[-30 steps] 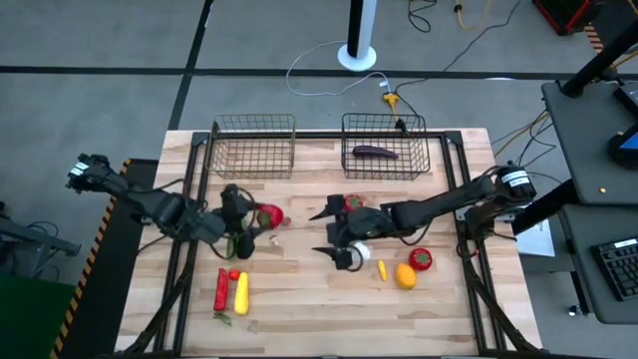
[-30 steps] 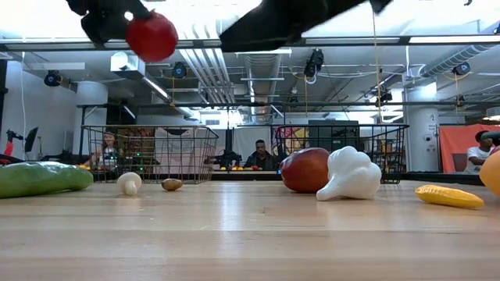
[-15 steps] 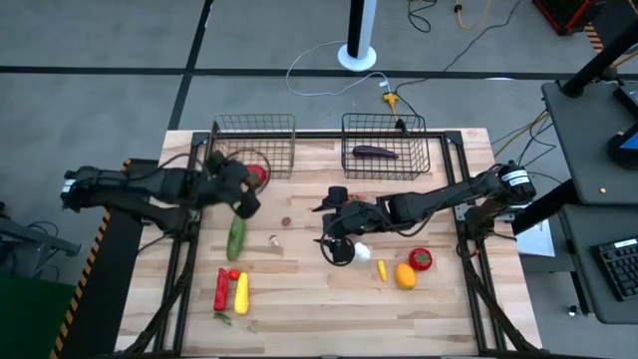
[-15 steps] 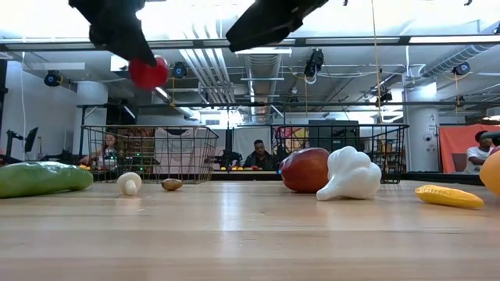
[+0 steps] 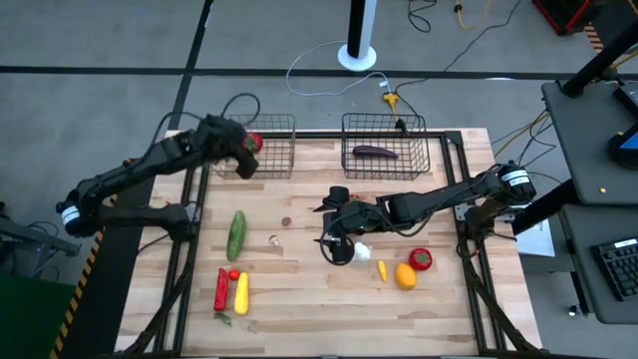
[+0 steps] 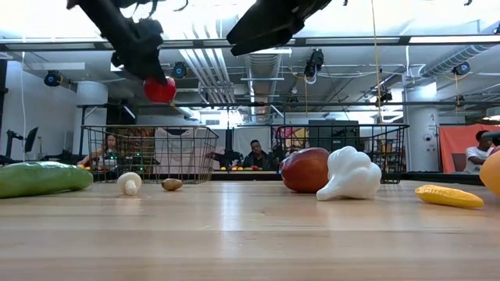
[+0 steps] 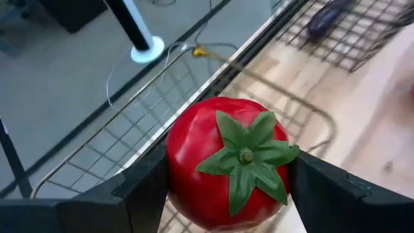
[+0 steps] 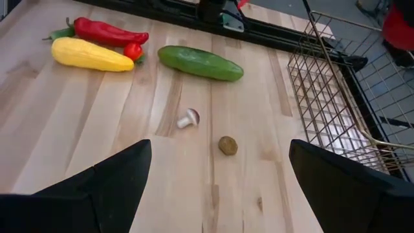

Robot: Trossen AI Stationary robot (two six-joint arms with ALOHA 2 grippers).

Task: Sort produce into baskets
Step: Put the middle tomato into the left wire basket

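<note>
My left gripper (image 5: 245,155) is shut on a red tomato (image 7: 223,162), held in the air over the left wire basket (image 5: 269,160). The right basket (image 5: 387,160) holds a purple eggplant (image 5: 375,152). My right gripper (image 5: 327,227) hangs open above mid-table, beside the white cauliflower (image 5: 359,251) and touching nothing. A cucumber (image 5: 236,235), a red pepper (image 5: 220,289), a yellow squash (image 5: 241,292), a mushroom (image 5: 274,239) and a small brown piece (image 5: 286,221) lie on the table's left half. An orange (image 5: 405,275) and a red round piece (image 5: 421,259) lie to the right. My left gripper pinches the tomato by its two opposite sides (image 7: 173,169) between the two fingers (image 7: 139,194). Its green calyx (image 7: 246,155) faces back toward the wrist. The fingers slant down toward the far edge. The tomato hangs clear of the table, above the left basket (image 6: 148,152).
In the low view a dark-red round piece (image 6: 305,170) sits beside the cauliflower (image 6: 349,173), with a small yellow piece (image 6: 448,196) farther right. The table's front middle is bare wood. People sit in the room beyond the far edge.
My left gripper has swung from mid-left of the table toward the far edge, carrying the tomato clear of the wood to a place over the left basket. It has turned as it went. It has stayed shut on the tomato.
</note>
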